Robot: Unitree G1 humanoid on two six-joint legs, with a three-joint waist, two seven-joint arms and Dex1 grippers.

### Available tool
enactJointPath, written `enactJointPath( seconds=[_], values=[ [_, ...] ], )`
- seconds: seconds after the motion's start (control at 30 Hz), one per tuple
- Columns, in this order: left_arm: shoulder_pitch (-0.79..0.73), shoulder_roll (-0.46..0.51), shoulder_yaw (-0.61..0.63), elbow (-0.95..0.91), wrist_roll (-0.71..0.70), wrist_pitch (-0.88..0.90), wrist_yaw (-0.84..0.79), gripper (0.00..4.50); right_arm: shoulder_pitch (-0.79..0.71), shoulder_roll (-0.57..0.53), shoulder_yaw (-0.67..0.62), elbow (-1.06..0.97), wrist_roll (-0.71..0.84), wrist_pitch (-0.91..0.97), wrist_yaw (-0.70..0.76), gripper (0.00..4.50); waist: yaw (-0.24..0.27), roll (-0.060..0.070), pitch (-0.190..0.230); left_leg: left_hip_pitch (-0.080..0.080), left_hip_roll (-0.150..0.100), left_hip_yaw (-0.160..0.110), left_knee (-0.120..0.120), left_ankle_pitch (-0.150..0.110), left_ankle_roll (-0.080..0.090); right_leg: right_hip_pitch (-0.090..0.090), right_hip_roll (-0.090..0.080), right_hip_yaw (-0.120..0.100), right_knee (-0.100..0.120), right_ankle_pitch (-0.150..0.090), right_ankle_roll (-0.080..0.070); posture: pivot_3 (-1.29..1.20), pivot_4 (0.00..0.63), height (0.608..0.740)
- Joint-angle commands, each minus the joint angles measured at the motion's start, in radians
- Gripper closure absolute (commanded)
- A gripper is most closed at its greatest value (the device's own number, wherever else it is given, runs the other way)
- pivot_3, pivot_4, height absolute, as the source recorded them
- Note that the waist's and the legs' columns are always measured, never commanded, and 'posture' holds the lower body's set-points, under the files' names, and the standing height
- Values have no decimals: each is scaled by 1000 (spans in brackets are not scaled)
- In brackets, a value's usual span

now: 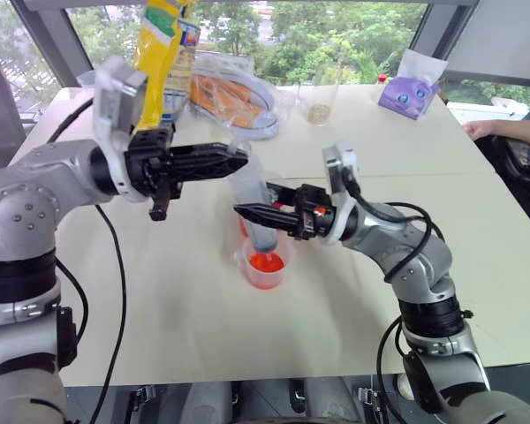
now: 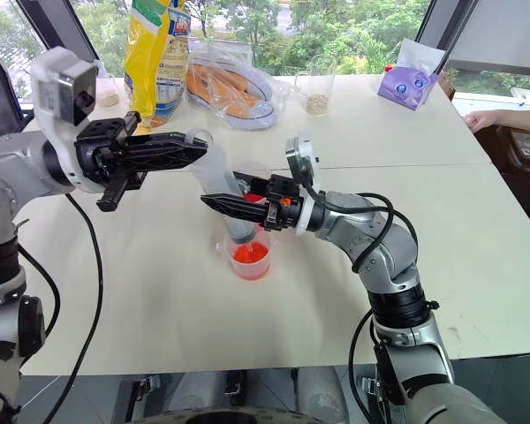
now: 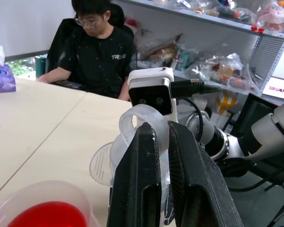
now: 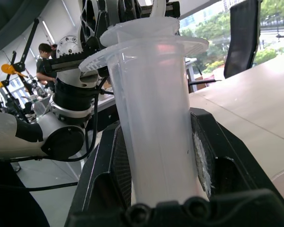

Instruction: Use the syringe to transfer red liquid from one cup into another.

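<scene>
We look down on a pale beige desk (image 1: 159, 309) made of boards butted together, seams running across it; behind it tall windows give onto green trees; at the far edge stand a yellow snack bag (image 1: 163, 53), a clear plastic pack with orange contents (image 1: 234, 102), a clear cup with beige grains (image 2: 318, 88) and a purple tissue pack (image 1: 409, 93); a person's hand (image 1: 481, 129) rests at the desk's right edge, and in the left wrist view a person in a black shirt (image 3: 94, 52) sits before cluttered shelves.

Near the desk's middle the large clear plastic syringe (image 2: 223, 196) stands tilted with its lower end inside the shorter clear plastic cup (image 1: 266, 263), which holds the orange-red liquid (image 1: 266, 262); the right hand (image 1: 247, 212) is closed around the syringe's barrel; the left hand (image 1: 234, 159) reaches level to the syringe's top, its fingers (image 3: 142, 189) either side of the plunger's loop with a narrow gap between them, and we cannot tell whether they press it.

The syringe's tip is hidden in the cup; the taller cup sits behind the syringe and right hand, too covered to make out; a clear cup rim with bright red liquid (image 3: 47, 220) is cut off at the edge of the left wrist view.
</scene>
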Motion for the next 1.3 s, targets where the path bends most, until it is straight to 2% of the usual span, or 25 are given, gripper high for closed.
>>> enactJointPath(
  seconds=[0.03, 0.13, 0.2, 0.43, 0.57, 0.73, 0.87, 1.0, 1.17, 1.3],
  values=[
    [-20, -1, -43, 18, -17, 73, 23, 2419, -29, 19, -64, -65, 66, -30, -14, 3110, 1, 0, 0, 0, 0, 0, 0, 0, 0, 0, 0, 0, 0, 0, 0, 0, 150, 740],
    [-21, 14, -23, 31, 4, 55, 17, 820, -13, 15, -59, -64, 74, -17, -10, 3110, -1, 0, 0, 0, 0, 0, 0, 0, 0, 0, 0, 0, 0, 0, 0, 0, 150, 740],
    [-13, 34, 2, 37, 16, 36, 10, 34, -6, 13, -58, -61, 77, -13, -10, 3110, -4, 0, 0, 0, 0, 0, 0, 0, 0, 0, 0, 0, 0, 0, 0, 0, 150, 740],
    [46, 113, 94, 34, 17, 11, 10, 34, 7, 1, -59, -52, 78, -15, -7, 3110, -2, 0, 0, 0, 1, 0, 0, 0, 0, 0, 0, 0, 0, 0, 0, 0, 150, 740],
    [102, 127, 121, -3, 12, 2, 15, 34, -12, -5, -73, -51, 93, -3, -17, 3110, 0, 0, 0, 0, 0, 0, 0, 0, 0, 0, 0, 0, 0, 0, 0, 0, 150, 740],
    [186, 117, 110, -77, 29, -27, 33, 34, -147, -46, -168, 7, 136, 104, -171, 3110, -1, 0, 0, 0, 0, 0, 0, 0, 0, 0, -1, 0, 0, 0, 0, 0, 150, 740],
    [250, 113, 105, -122, 51, -64, 36, 34, -307, -168, -260, 177, 174, 350, -340, 3110, 1, 0, 0, 0, 0, 1, 0, 0, 0, 0, -2, 0, 0, -2, -4, 0, 150, 740],
    [285, 93, 82, -144, 81, -100, 56, 34, -396, -282, -258, 349, 148, 621, -429, 3110, 1, 0, 0, 0, 0, 0, -1, 0, 0, 0, -4, 0, -2, -2, -6, 0, 150, 740],
    [303, 68, 78, -163, 80, -122, 73, 34, -411, -338, -203, 470, 48, 822, -496, 3110, -2, 0, 0, -2, 0, 1, -2, -1, 1, -1, -4, 1, -3, -2, -5, 0, 150, 740],
    [310, 52, 76, -174, 78, -131, 88, 34, -373, -352, -147, 544, -83, 895, -568, 3110, -2, 0, 0, -2, 0, 2, -2, -1, 1, -2, -2, 0, -3, -1, -4, 0, 150, 740]
  ],
)
